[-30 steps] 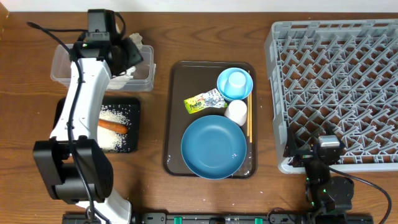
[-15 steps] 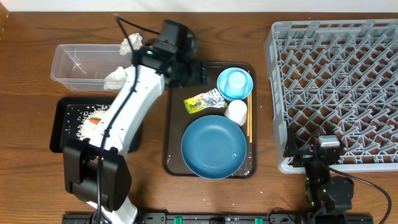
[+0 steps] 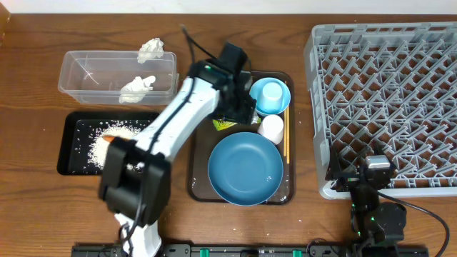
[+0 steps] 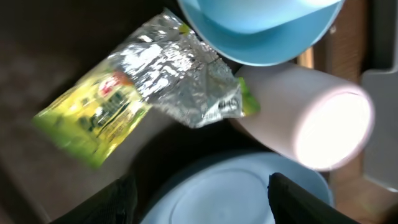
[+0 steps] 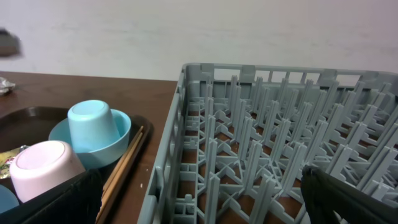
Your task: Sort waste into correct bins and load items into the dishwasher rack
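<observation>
My left gripper hangs open and empty over the brown serving tray, just above the silver foil wrapper with green-yellow print. In the left wrist view its dark fingers frame the large blue plate, with a white cup and the small light blue bowl beyond. Chopsticks lie along the tray's right side. Two tissues are at the clear tub. Rice and a carrot lie in the black tray. My right gripper rests open at the grey rack.
A light blue cup stands upside down in the small bowl. One tissue sits at the tub's back rim. My left arm stretches across the black tray and the table's middle. The rack fills the right side.
My left arm has swung right from the clear tub to the brown tray and now hovers above the foil wrapper. Its jaws have opened wider. The right arm has not moved.
</observation>
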`<state>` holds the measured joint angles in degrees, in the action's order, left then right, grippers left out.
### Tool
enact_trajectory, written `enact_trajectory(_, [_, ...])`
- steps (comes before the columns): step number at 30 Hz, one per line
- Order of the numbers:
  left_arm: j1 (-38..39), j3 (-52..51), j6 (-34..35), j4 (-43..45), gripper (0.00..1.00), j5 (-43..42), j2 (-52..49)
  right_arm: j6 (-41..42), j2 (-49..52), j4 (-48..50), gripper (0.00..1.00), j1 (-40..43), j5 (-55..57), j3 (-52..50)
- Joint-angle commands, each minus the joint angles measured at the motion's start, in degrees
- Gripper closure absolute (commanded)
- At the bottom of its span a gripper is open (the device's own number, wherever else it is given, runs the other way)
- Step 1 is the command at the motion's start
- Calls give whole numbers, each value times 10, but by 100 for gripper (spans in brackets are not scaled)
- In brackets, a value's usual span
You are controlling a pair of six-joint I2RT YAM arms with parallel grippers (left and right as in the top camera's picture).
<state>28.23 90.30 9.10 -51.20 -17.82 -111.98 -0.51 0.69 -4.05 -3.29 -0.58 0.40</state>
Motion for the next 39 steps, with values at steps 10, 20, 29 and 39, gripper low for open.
enact_trajectory(10, [19, -3, -42, 40, 31, 5, -84, -6, -1, -2, 1, 11, 2, -1])
enact_trajectory(20, [19, -3, -44, 78, 51, 5, -92, -6, -1, -2, 1, 11, 2, -1])
enact_trajectory(29, [16, -2, -42, 77, 94, 5, -85, -6, -1, -2, 1, 11, 2, -1])
enact_trajectory(39, [-31, -2, -28, 85, 94, 5, 34, -6, -1, -2, 1, 11, 2, -1])
